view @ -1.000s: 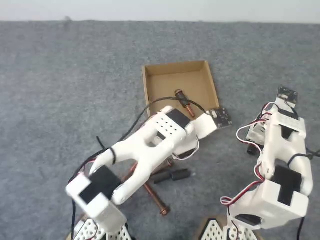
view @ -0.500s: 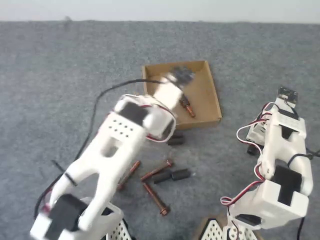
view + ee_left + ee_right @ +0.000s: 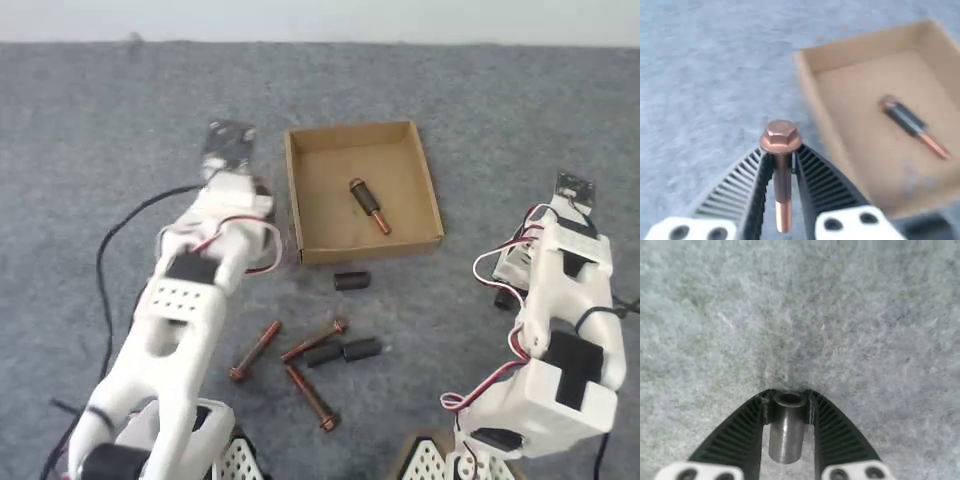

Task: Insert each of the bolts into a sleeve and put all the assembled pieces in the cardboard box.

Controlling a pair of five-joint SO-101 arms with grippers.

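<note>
The left hand point(image 3: 781, 150) pinches a copper bolt point(image 3: 782, 175) just under its hex head, near the cardboard box point(image 3: 293, 190). The right hand point(image 3: 788, 399) clamps a black sleeve point(image 3: 786, 432), bore facing outward, low over the worktop point(image 3: 100, 150). They look paired for mating. One assembled piece point(image 3: 368, 205) lies in the box. Loose bolts point(image 3: 312, 341) and loose sleeves point(image 3: 351, 281) wait on the grey, felt-like surface, and a pale wall point(image 3: 300, 20) runs behind.

Assembled piece point(image 3: 368, 205) lies in cardboard box point(image 3: 323, 170), bolts point(image 3: 312, 341) and sleeves point(image 3: 351, 281) before it.
</note>
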